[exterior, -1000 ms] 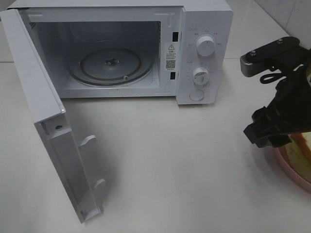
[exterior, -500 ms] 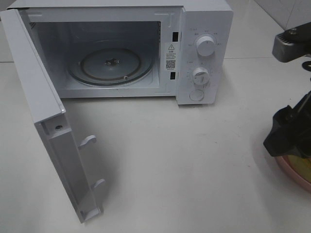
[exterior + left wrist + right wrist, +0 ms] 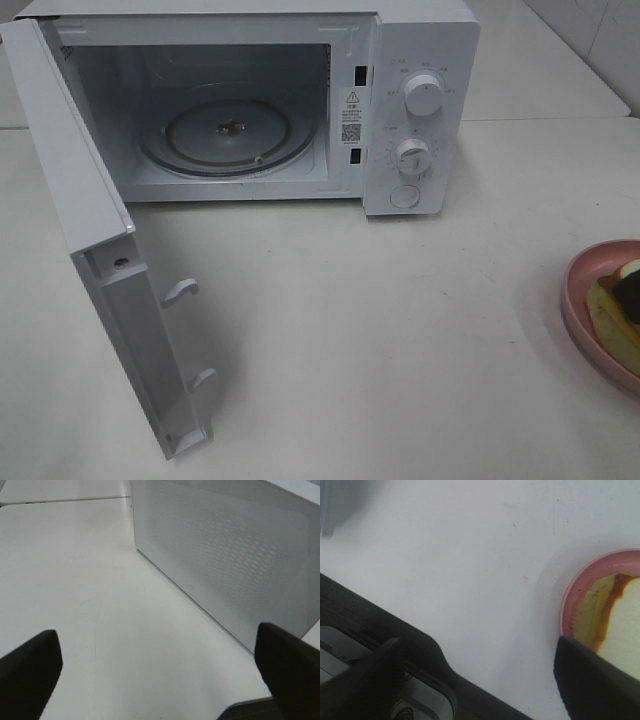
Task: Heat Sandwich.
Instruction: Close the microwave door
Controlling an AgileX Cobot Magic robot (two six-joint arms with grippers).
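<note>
Sandwich [image 3: 612,322] lay on the pink plate [image 3: 578,300] at the counter's right edge, still partly covered by the right gripper's tip in the overhead view. Wrist cameras showed the right gripper [image 3: 480,680] and left gripper [image 3: 160,665], both spread wide, empty, the latter beside the microwave door [image 3: 230,555].

Sandwich [image 3: 612,325] lies flat on pink plate [image 3: 580,300], far right edge of table, well apart from microwave [image 3: 250,100]. White bread w/ tan-brown crust, yellow-green filling showing at edge (mostly cut off by frame; dark shape overlaps part).
</note>
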